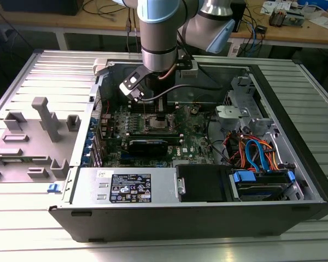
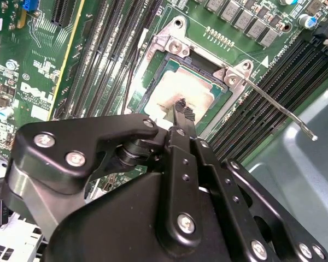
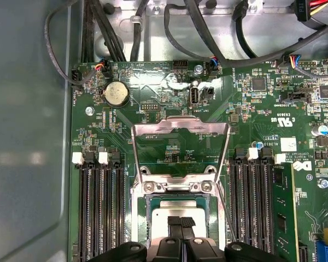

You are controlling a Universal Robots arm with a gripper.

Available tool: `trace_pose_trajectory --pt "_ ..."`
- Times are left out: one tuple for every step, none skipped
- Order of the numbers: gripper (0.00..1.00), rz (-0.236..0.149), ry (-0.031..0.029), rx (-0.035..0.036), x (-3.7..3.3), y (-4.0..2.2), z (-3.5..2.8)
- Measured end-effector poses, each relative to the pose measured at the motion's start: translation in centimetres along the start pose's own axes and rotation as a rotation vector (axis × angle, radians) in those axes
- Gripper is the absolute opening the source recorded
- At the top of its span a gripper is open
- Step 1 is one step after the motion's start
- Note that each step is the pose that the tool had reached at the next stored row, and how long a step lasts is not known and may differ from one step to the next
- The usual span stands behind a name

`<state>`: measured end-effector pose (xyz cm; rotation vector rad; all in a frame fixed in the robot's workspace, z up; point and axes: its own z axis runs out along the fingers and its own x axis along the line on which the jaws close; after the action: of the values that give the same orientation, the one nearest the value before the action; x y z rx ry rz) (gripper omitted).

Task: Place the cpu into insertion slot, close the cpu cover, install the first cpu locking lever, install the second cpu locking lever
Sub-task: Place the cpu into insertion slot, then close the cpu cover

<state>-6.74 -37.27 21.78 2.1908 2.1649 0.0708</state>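
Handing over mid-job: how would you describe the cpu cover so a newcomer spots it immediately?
Inside the open computer case, find the green motherboard and the gap between its two banks of long black memory slots. The cpu cover stands flipped open there, beside the cpu. It alone is a thin silver frame whose large central cut-out shows green board through it.

cpu (image 3: 164,210) in insertion slot (image 3: 142,218), cover (image 3: 180,128) open

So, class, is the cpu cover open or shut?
Open. In the first wrist view the cpu cover stands raised, green board showing through its cut-out, and the cpu lies uncovered.
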Motion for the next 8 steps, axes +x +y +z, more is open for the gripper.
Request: trace_pose_trajectory --pt "0.11 0.0 0.0 0.0 0.0 0.0 0.0" --pt "0.11 0.0 0.0 0.0 0.0 0.01 0.0" --pt "0.11 0.0 0.0 0.0 0.0 0.03 0.0" --pt "0.11 0.0 0.0 0.0 0.0 0.03 0.0" --pt "0.11 0.0 0.0001 0.0 0.0 0.03 0.0" --pt "0.11 0.0 0.0001 0.0 0.0 0.03 0.0" --pt "0.11 0.0 0.0 0.0 0.0 0.03 0.0" --pt "0.11 0.0 0.0 0.0 0.0 0.04 0.0"
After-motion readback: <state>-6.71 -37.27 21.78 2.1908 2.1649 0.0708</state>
